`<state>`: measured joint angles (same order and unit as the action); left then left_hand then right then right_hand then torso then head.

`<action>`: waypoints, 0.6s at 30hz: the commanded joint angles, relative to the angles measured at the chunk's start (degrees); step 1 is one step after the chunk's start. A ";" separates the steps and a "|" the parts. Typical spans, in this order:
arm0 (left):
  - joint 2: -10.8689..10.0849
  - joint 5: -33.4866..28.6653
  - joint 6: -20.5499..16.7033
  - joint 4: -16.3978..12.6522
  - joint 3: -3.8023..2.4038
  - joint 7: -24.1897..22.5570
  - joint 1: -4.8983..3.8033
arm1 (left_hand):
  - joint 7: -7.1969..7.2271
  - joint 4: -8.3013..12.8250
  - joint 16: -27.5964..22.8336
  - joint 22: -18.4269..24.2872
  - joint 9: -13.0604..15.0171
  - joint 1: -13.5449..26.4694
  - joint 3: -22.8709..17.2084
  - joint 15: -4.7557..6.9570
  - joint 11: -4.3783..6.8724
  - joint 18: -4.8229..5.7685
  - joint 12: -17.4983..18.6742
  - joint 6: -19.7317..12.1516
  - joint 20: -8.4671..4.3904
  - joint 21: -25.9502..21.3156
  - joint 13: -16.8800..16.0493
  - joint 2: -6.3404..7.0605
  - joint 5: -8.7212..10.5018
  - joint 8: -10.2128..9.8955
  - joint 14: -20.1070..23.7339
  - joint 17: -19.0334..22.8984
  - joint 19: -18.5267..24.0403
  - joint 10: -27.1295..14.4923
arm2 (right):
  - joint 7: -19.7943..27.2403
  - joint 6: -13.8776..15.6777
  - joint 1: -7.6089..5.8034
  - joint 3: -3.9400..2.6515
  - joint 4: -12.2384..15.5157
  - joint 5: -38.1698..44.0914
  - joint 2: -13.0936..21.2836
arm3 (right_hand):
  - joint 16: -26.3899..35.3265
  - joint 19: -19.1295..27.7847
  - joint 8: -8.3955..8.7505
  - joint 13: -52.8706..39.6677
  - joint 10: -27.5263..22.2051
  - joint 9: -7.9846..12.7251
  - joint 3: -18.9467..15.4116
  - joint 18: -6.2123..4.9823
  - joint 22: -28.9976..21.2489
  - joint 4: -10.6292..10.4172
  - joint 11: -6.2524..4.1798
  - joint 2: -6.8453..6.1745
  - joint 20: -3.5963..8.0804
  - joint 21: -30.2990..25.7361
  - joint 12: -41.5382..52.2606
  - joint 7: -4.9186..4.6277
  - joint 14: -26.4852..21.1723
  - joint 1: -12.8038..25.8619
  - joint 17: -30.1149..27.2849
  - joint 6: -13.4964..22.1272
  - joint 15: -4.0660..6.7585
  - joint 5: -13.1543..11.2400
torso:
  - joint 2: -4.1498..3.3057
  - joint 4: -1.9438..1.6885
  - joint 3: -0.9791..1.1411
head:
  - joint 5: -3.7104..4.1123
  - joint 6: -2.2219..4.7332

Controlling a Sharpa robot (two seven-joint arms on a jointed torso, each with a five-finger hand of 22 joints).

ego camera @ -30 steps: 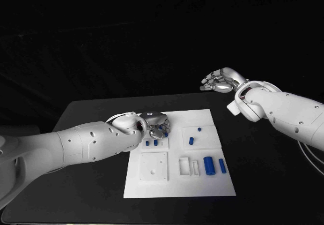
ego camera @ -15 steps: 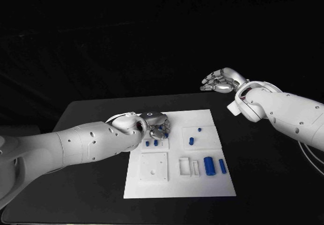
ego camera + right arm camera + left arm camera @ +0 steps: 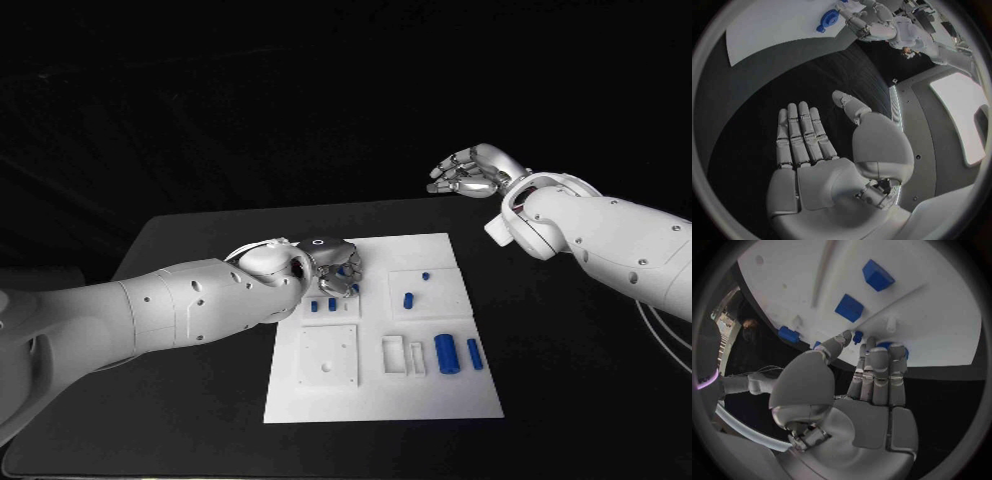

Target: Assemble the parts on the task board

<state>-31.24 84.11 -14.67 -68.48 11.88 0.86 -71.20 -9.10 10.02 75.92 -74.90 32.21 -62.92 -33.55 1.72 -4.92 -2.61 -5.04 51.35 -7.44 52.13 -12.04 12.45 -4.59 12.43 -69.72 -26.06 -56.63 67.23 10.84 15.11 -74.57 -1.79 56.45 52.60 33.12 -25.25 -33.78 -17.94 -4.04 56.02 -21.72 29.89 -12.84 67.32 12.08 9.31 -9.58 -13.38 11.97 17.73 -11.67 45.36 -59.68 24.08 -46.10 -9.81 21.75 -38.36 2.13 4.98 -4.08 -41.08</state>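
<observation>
While the left hand (image 3: pixel 335 262) is bent over the far left corner of the task board (image 3: pixel 433 395), with its fingers (image 3: pixel 879 365) touching a small blue part (image 3: pixel 857 335) that cannot be seen to be held, a slow, straight push down is called for. The right hand (image 3: pixel 469 171) is kept empty and loosely curled, well past the board's far edge. Plenty of open surface (image 3: pixel 188 240) is left around the board.

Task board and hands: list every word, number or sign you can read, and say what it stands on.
None can be read. The task board, its blue parts, the left hand and the right hand bear no legible text, label or number in any view.
</observation>
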 commanded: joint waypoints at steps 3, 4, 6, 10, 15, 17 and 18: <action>0.25 -0.19 1.47 -0.06 0.23 0.70 0.31 | 0.16 -0.26 0.00 -0.64 0.00 -1.08 -0.47 -0.03 0.06 -4.91 0.05 0.30 0.12 0.00 -0.04 -1.04 -0.46 0.10 0.05 -0.14 -0.05 0.12 | 0.63 -0.68 0.01 -0.03 0.02 0.07 -0.09 | -0.32 -0.32 -0.16 0.08 0.32 0.08 -0.32 0.70 0.11 0.04 0.13 0.24 0.06 -0.24 -0.24 -0.09 -0.01 0.27 -0.06 0.38 -0.18 0.31 | -0.02 0.03 0.00 | 0.02 0.01; 0.28 -0.19 1.72 -0.08 0.23 0.56 0.32 | 0.25 -0.15 0.01 -0.66 0.04 -1.43 -0.56 0.02 0.12 -4.93 -0.02 0.51 0.11 0.02 -0.09 -1.44 -0.55 0.25 0.04 -0.16 -0.05 0.32 | 0.64 -0.69 0.01 -0.03 0.00 0.07 -0.12 | -0.32 -0.32 -0.16 0.08 0.32 0.08 -0.32 0.70 0.11 0.04 0.13 0.24 0.06 -0.24 -0.24 -0.09 -0.01 0.27 -0.06 0.38 -0.18 0.31 | -0.02 0.03 0.00 | 0.02 0.01; 0.33 -0.19 2.16 -0.12 0.23 0.31 0.38 | 0.54 0.52 0.05 -0.76 0.12 -2.58 -0.64 0.23 0.33 -4.93 -0.30 1.15 0.05 0.07 -0.27 -2.58 -0.83 0.70 0.04 -0.20 0.04 1.03 | 0.64 -0.69 0.01 -0.03 -0.07 0.07 -0.18 | -0.33 -0.33 -0.16 0.08 0.33 0.08 -0.32 0.70 0.11 0.04 0.13 0.25 0.06 -0.25 -0.24 -0.09 -0.01 0.27 -0.07 0.38 -0.18 0.31 | -0.03 0.00 0.01 | 0.02 -0.06; 0.37 -0.19 2.59 -0.05 0.23 0.16 0.53 | 0.93 1.52 0.13 -0.87 0.25 -4.03 -0.88 0.54 0.67 -4.83 -0.69 2.07 -0.07 0.16 -0.52 -4.29 -1.34 1.29 -0.02 -0.27 0.15 2.02 | 0.66 -0.72 0.01 -0.03 -0.09 0.07 -0.22 | -0.33 -0.33 -0.17 0.08 0.33 0.08 -0.32 0.70 0.12 0.04 0.13 0.26 0.05 -0.26 -0.25 -0.09 -0.01 0.28 -0.07 0.38 -0.18 0.31 | -0.02 -0.01 0.01 | 0.00 -0.05; 0.43 -0.16 3.14 -0.02 0.23 -0.15 0.70 | 1.35 2.43 0.21 -0.95 0.27 -5.50 -1.72 0.89 1.02 -4.60 -1.01 3.13 -0.25 0.26 -0.75 -5.88 -1.36 1.88 -0.14 -0.34 0.22 3.09 | 0.66 -0.71 0.01 -0.03 -0.08 0.07 -0.20 | -0.34 -0.34 -0.17 0.08 0.33 0.09 -0.33 0.70 0.13 0.02 0.13 0.28 0.05 -0.28 -0.25 -0.09 -0.01 0.30 -0.09 0.37 -0.18 0.31 | -0.01 0.01 0.00 | 0.04 -0.14; 0.45 -0.15 3.08 -0.02 0.23 -0.22 0.72 | 1.46 2.67 0.22 -0.96 0.23 -5.83 -2.07 0.94 1.07 -4.51 -1.00 3.41 -0.31 0.27 -0.77 -5.89 -1.30 2.02 -0.20 -0.35 0.27 3.29 | 0.66 -0.72 0.01 -0.03 -0.08 0.07 -0.20 | -0.34 -0.34 -0.17 0.08 0.34 0.09 -0.33 0.70 0.14 0.02 0.13 0.28 0.05 -0.28 -0.25 -0.09 -0.01 0.30 -0.09 0.37 -0.18 0.31 | -0.02 0.01 -0.01 | 0.03 -0.13; 0.46 -0.15 3.05 -0.02 0.23 -0.31 0.75 | 1.49 2.71 0.21 -0.96 0.22 -5.91 -2.20 0.95 1.08 -4.47 -0.97 3.49 -0.33 0.28 -0.76 -5.97 -1.31 2.06 -0.20 -0.35 0.28 3.33 | 0.66 -0.73 0.01 -0.03 -0.09 0.07 -0.20 | -0.34 -0.34 -0.17 0.08 0.34 0.09 -0.33 0.70 0.14 0.02 0.13 0.28 0.05 -0.28 -0.25 -0.09 -0.01 0.30 -0.10 0.37 -0.18 0.31 | -0.01 0.01 -0.01 | 0.03 -0.15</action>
<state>-31.05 84.04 -14.50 -68.31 11.73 1.03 -71.10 -7.56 12.69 75.92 -74.94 32.41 -68.61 -35.48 2.36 -3.40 -2.61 -5.72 54.36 -7.57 52.13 -12.75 6.78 -5.93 14.16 -69.92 -26.36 -56.49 69.85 10.85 15.08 -74.57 -1.79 56.34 52.59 32.96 -25.25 -33.78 -17.94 -4.05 56.02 -21.72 29.90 -12.84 67.37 12.08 9.31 -9.58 -13.38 11.97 17.74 -11.67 45.36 -59.68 24.05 -46.10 -9.81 21.75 -38.38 2.14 4.99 -4.05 -41.21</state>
